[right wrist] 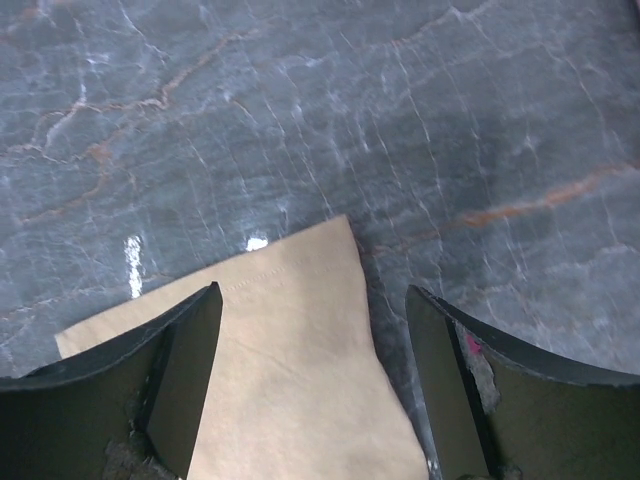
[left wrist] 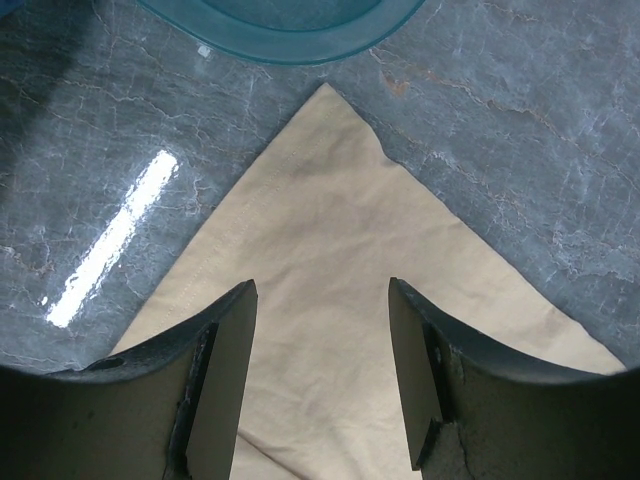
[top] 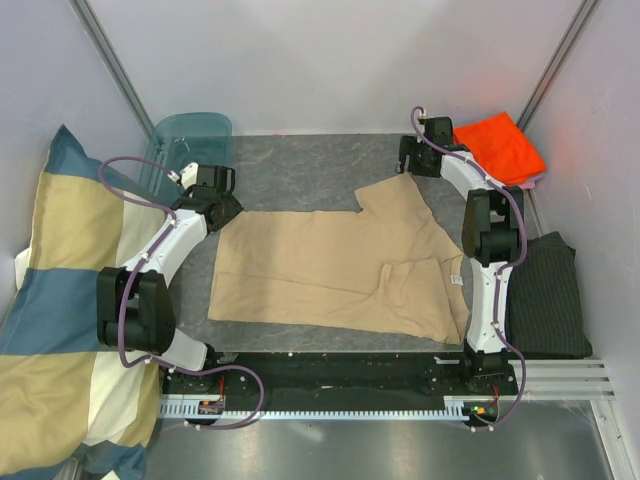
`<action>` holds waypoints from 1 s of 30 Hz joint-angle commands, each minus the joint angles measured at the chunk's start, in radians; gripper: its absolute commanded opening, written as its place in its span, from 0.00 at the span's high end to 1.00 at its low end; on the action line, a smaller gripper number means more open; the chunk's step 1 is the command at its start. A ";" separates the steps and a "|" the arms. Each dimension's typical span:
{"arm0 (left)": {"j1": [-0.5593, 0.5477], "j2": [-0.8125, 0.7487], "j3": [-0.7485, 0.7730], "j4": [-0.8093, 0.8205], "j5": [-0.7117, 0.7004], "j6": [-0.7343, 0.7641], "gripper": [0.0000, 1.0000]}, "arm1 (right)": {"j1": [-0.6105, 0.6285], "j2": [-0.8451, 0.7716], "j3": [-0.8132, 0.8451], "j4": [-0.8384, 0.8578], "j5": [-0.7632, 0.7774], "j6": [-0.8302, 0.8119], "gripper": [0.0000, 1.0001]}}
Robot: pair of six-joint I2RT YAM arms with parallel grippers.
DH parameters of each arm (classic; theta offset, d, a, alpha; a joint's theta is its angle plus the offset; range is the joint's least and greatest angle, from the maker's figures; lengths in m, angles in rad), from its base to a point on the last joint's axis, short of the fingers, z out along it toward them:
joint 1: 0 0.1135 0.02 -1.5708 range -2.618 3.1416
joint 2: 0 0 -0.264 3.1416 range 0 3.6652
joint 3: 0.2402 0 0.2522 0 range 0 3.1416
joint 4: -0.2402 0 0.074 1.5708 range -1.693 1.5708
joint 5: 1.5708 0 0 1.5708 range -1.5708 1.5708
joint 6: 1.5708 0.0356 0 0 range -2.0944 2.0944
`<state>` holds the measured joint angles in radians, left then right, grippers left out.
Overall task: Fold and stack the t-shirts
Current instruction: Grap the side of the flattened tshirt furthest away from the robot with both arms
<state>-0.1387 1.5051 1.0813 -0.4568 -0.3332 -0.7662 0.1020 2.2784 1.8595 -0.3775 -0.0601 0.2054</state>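
Note:
A tan t-shirt [top: 340, 265] lies spread flat on the grey marbled table [top: 300, 170], one sleeve pointing to the back right. My left gripper [top: 228, 200] hangs open over the shirt's far left corner [left wrist: 325, 200], fingers [left wrist: 225, 370] astride the cloth with nothing held. At the back right sleeve end [right wrist: 290, 350] my right gripper [top: 412, 160] stands open above the hem, its fingers [right wrist: 190, 370] apart. A folded orange t-shirt [top: 500, 145] sits in the back right corner on a small stack.
A clear teal bin [top: 190, 140] stands at the back left, its rim [left wrist: 290, 25] just beyond the shirt corner. A dark grey striped cloth [top: 550, 295] lies at the right edge. A big blue-and-cream checked pillow [top: 60, 300] fills the left side.

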 commanded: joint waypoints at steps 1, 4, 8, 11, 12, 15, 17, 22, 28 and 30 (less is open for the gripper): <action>0.004 -0.011 0.009 0.018 -0.026 0.039 0.37 | -0.019 0.050 0.078 0.019 -0.113 -0.014 0.17; 0.005 -0.006 0.011 0.017 -0.033 0.041 0.37 | -0.028 0.079 0.104 0.012 -0.135 -0.011 0.17; 0.005 0.000 0.009 0.010 -0.038 0.041 0.37 | -0.033 0.104 0.121 0.009 -0.142 -0.012 0.16; 0.007 0.001 0.009 0.007 -0.041 0.039 0.37 | -0.038 0.122 0.133 0.009 -0.149 -0.012 0.16; 0.005 0.001 0.009 0.004 -0.046 0.039 0.37 | -0.039 0.134 0.142 0.008 -0.152 -0.012 0.16; 0.005 0.001 0.014 0.003 -0.047 0.039 0.37 | -0.047 0.167 0.171 0.000 -0.170 -0.006 0.15; 0.005 0.001 0.014 0.000 -0.050 0.038 0.37 | -0.051 0.182 0.182 -0.009 -0.190 0.003 0.15; 0.007 0.000 0.020 -0.010 -0.047 0.028 0.37 | -0.054 0.190 0.179 -0.023 -0.218 0.002 0.16; 0.005 -0.009 0.017 -0.020 -0.049 0.022 0.38 | -0.053 0.175 0.141 -0.066 -0.208 -0.023 0.19; 0.007 -0.016 0.014 -0.023 -0.047 0.021 0.38 | -0.053 0.168 0.124 -0.081 -0.204 -0.037 0.20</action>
<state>-0.1387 1.5063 1.0813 -0.4786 -0.3504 -0.7593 0.0490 2.4348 2.0148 -0.3843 -0.2543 0.1997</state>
